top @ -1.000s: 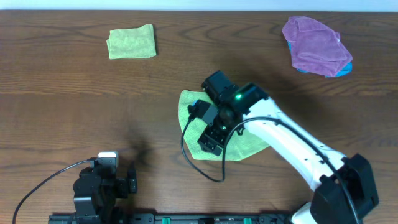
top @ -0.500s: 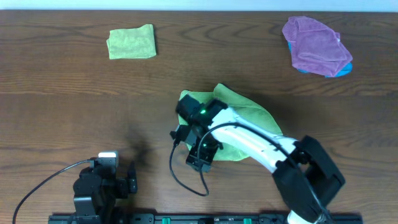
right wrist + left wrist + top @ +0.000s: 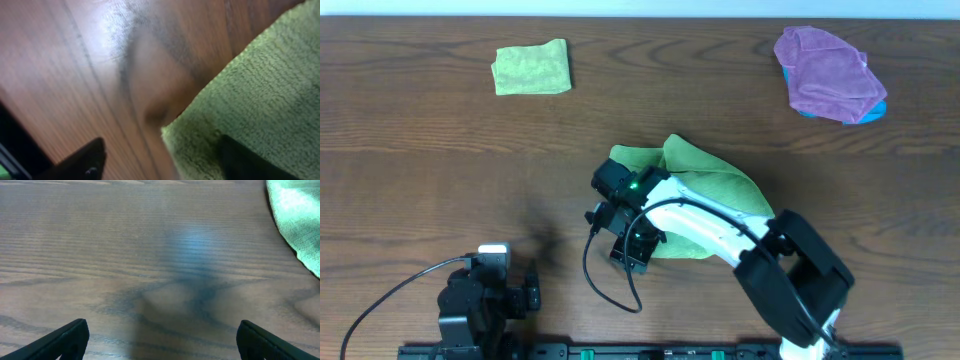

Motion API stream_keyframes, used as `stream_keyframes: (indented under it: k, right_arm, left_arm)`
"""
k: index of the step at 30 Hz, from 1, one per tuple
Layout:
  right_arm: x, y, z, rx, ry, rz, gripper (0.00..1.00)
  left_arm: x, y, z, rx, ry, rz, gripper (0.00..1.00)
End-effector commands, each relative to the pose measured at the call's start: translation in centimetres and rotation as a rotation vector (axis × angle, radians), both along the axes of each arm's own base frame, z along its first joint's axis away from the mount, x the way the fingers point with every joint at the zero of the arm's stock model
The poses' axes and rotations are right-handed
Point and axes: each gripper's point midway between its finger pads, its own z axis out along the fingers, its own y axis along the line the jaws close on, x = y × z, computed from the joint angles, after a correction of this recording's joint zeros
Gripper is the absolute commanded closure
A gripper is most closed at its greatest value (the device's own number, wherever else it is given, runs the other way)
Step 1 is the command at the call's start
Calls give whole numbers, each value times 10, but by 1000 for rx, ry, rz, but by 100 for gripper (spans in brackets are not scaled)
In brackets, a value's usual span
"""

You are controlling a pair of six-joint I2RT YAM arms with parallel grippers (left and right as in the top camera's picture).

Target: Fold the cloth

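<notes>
- Overhead: the cloth [image 3: 715, 180] lying rumpled at the middle of the table [image 3: 440, 180]. Right pincer [image 3: 632, 252] set at the cloth corner nearest the table's front edge.
- Counted: three cloths, namely this one, a paler green cloth [image 3: 531, 68] folded toward the table's far left, and a purple cloth [image 3: 828, 72] toward its far right. Two pincers.
- Left wrist: left pincer [image 3: 160, 340] released, gaping over bare table, nothing between.
- Right wrist: parted, not yet clenched. One finger [image 3: 85, 160] over bare table, the other on the terry, corner between.
- Recommended: bite well past the hem, take one layer only, lift clear before carrying across.
</notes>
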Motion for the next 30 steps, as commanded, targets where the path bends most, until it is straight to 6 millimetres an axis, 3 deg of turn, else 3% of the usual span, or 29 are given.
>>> stream_keyframes:
  k: [1, 3, 4, 10, 11, 12, 13, 22, 30]
  right_arm:
    - [-3, 1, -7, -17, 1, 0, 47]
    - [6, -3, -9, -49, -43, -19, 86]
    - [8, -5, -9, -59, -54, -19, 98]
    - [15, 1, 14, -41, -81, -19, 99]
    - [18, 4, 20, -27, -92, -20, 96]
    - [19, 6, 24, -19, -98, -20, 70]
    - [19, 6, 26, -16, -101, -20, 59]
    - [15, 2, 27, -30, -89, -19, 45]
    - [16, 1, 20, -30, -100, -19, 42]
  left_arm:
    - [-5, 3, -18, 18, 55, 7, 4]
    - [-5, 3, -18, 18, 55, 7, 5]
    - [-5, 3, -18, 18, 55, 7, 5]
    - [-5, 3, -18, 18, 55, 7, 4]
    - [-5, 3, -18, 18, 55, 7, 4]
    - [-5, 3, -18, 19, 55, 7, 4]
    - [-5, 3, -18, 18, 55, 7, 5]
    - [-5, 3, -18, 18, 55, 7, 4]
    - [-5, 3, -18, 18, 54, 7, 4]
